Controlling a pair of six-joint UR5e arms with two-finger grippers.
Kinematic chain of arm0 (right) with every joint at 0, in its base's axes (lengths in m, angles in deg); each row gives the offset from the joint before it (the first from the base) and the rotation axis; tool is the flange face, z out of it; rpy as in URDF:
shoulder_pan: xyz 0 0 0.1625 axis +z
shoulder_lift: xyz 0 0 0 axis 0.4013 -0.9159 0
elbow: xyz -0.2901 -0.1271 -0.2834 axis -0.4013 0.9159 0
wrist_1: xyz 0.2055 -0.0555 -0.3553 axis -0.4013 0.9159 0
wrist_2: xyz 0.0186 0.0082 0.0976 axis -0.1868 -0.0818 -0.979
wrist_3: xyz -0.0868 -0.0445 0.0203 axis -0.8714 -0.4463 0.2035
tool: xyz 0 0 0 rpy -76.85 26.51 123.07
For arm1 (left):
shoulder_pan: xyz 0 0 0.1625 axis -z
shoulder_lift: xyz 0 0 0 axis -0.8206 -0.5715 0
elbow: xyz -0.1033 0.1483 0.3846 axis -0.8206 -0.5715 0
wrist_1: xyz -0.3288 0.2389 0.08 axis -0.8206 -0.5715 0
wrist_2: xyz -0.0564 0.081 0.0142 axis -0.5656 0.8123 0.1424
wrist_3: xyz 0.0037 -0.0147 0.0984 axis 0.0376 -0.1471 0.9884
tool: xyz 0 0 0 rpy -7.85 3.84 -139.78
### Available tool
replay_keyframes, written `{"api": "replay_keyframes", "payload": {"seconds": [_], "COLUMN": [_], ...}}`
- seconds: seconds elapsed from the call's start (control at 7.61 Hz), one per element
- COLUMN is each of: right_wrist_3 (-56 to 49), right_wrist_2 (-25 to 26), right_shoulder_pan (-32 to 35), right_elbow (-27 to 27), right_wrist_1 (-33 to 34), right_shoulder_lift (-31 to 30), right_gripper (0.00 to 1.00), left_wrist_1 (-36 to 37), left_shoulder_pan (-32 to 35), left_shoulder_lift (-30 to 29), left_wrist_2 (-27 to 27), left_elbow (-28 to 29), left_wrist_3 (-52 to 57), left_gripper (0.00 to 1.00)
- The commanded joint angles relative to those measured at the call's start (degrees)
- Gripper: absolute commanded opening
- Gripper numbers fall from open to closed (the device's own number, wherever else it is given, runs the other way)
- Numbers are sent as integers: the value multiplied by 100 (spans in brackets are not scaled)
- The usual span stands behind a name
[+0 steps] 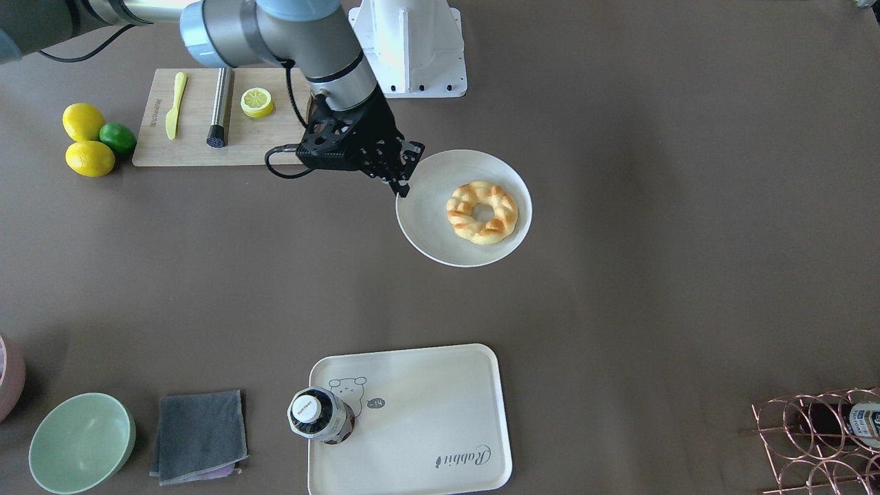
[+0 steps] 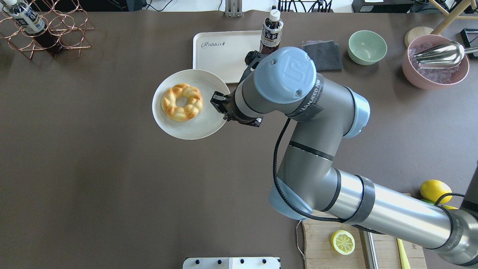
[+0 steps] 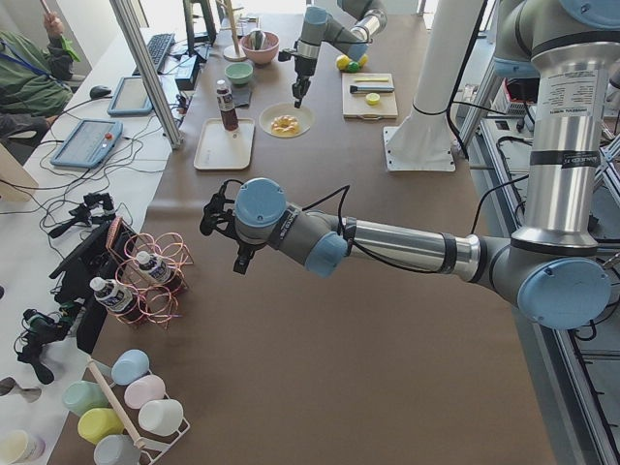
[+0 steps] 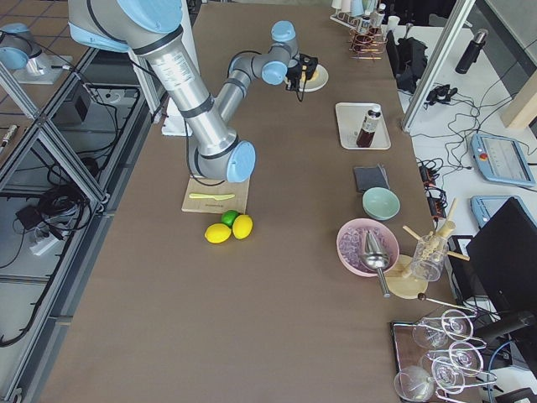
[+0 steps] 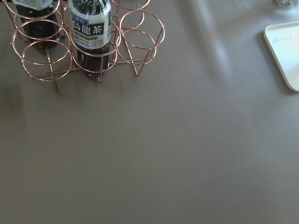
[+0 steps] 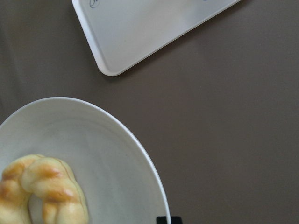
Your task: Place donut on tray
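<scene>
Finds the donut [image 1: 482,212] flat, hole up, on the round white plate [image 1: 426,234], right of centre in the front-facing frame and not yet on the tray [image 1: 426,419] at bottom centre. Puts the right gripper [image 1: 404,172] on the plate's upper-left rim in that frame, with the pastry to frame right and slightly down from the jaws, near but apart. Offers no long axis, being a ring; suggests, as a judgement, a grasp across any side of the braid. Makes the right arm plainly the nearer. Shows the left gripper [image 3: 241,260] only in the exterior left view, well apart, beside the copper bottle rack [image 3: 155,276] at lower left. Cannot tell whether the left pair of jaws is spread or closed; on the right, grips the plate's rim, with the donut clear of it.

From the front-facing view: nearly the whole tray, bare but for a dark bottle [image 1: 320,414] standing near its left edge, with broad room beside it for the drop. Only from the right wrist view: a strip of bare table between plate rim and tray corner, the donut cropped at lower left, and a black sliver at the bottom edge, the jaws at the plate's rim. From overhead: the tray partly hidden behind the right arm.
</scene>
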Motion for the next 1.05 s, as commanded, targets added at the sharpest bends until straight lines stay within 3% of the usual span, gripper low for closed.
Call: {"api": "replay_keyframes", "payload": {"seconds": [0.0, 0.39, 0.66, 0.92], "right_wrist_3": [677, 1311, 1583, 1585], "right_wrist_2": [686, 1319, 1549, 1611], "right_shoulder_pan": [-658, -1080, -1196, -1196], "right_elbow": [553, 1811, 1849, 1841], "right_wrist_1": [933, 925, 916, 925], "right_shoulder_lift": [1364, 2324, 2378, 2387], "right_gripper": [0, 0, 0, 0], "left_wrist_1": [-65, -187, -363, -399], "left_shoulder_pan": [-416, -1181, -1384, -2058], "left_shoulder_lift": [-189, -208, -181, -198], "left_wrist_2": [-42, 29, 125, 1139], "left_elbow": [-151, -783, -1073, -1346], "left_wrist_3": [-755, -2353, -3688, -4962], "left_gripper": [99, 98, 98, 97]}}
